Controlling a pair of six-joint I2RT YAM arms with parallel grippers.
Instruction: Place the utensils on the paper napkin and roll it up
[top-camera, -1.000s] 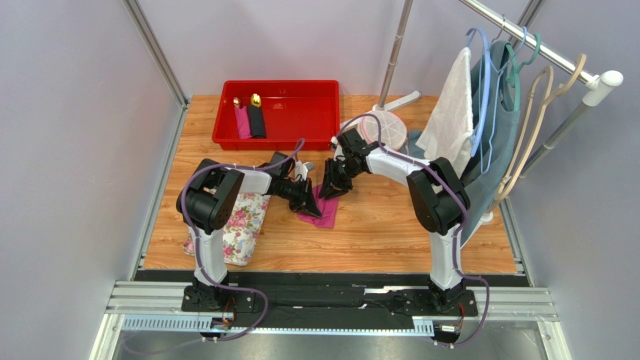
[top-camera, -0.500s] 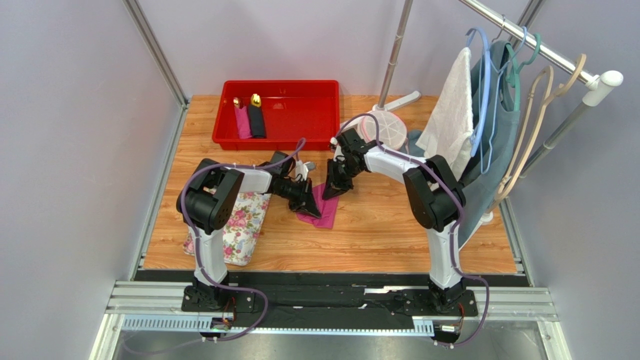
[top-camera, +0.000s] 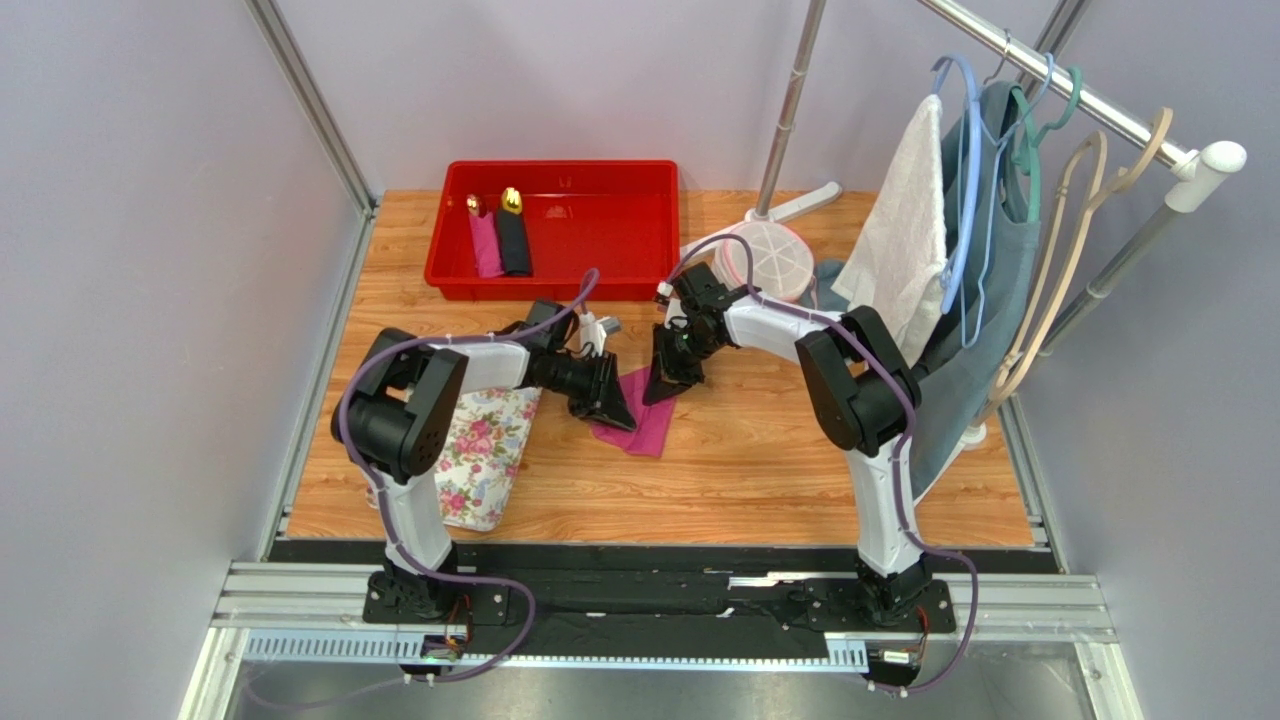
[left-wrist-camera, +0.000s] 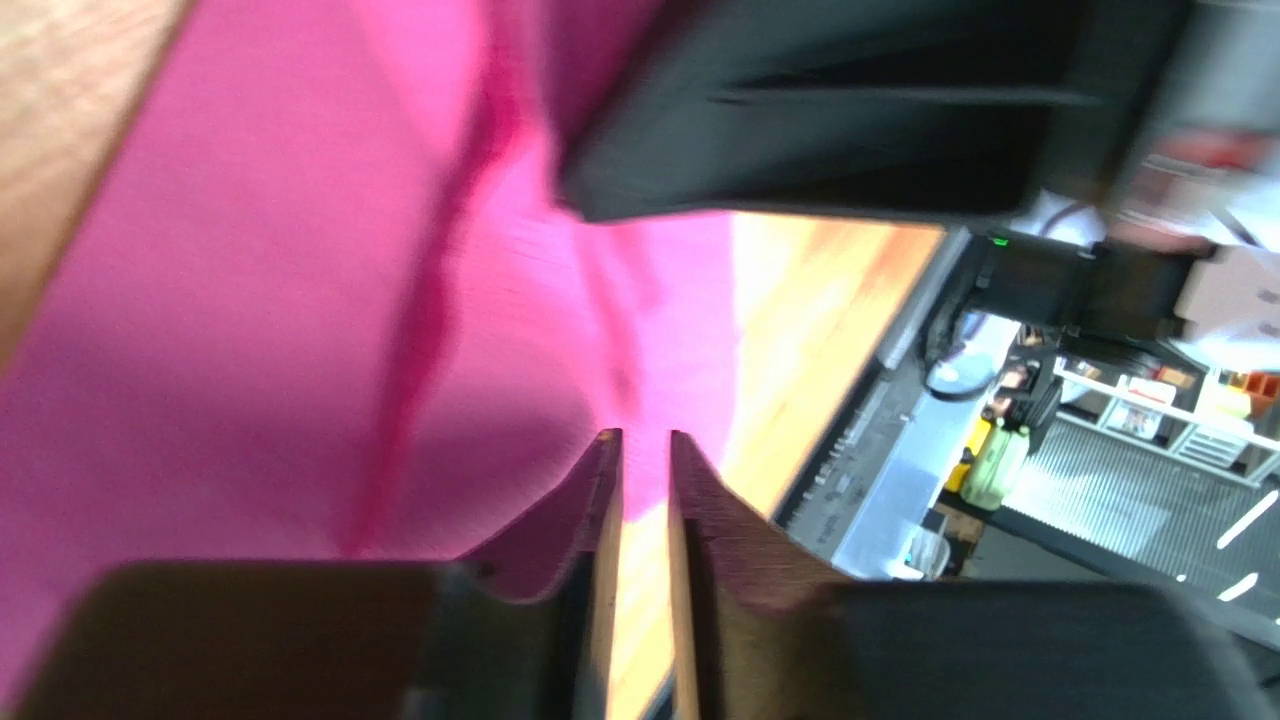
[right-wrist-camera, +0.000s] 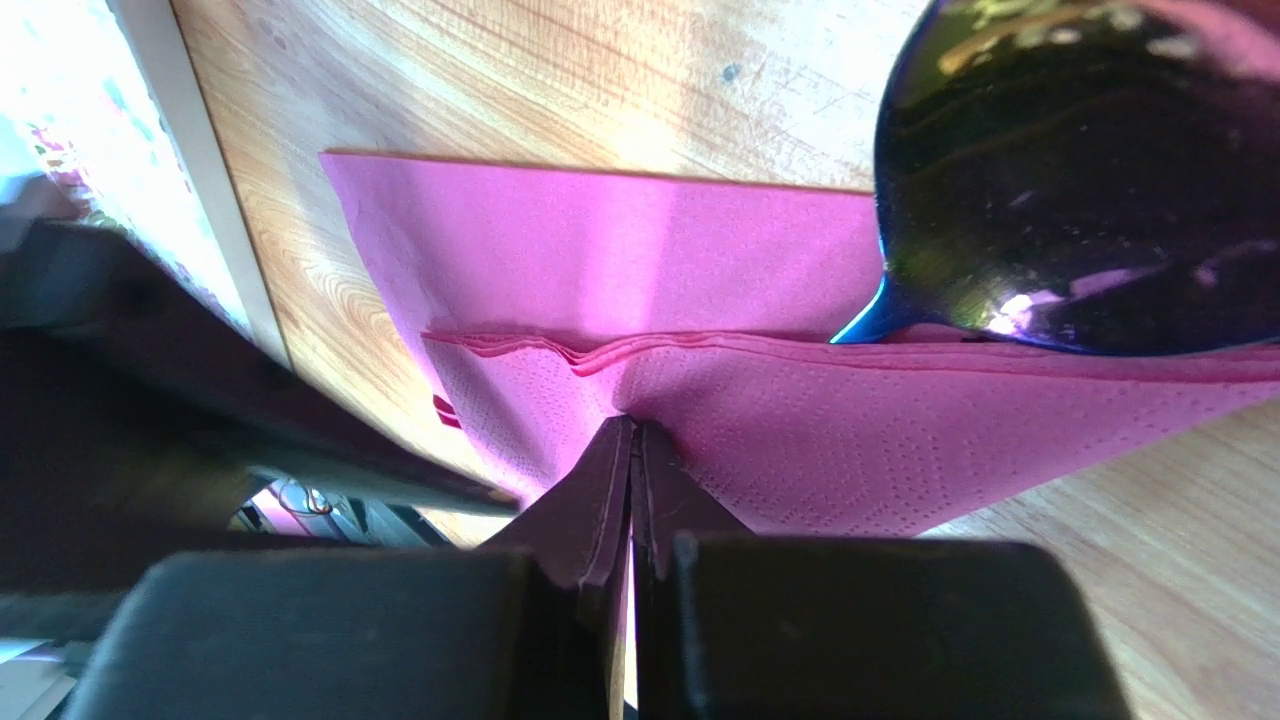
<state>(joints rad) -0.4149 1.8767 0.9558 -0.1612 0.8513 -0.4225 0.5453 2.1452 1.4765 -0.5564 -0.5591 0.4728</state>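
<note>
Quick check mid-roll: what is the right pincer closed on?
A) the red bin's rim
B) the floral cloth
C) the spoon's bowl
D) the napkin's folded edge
D: in the right wrist view the right pincer meets on the folded edge of the napkin, which puckers at its tips, while the spoon bowl lies clear of it.

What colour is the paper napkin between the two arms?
The paper napkin is plain magenta-pink, clearest in the right wrist view.
</note>
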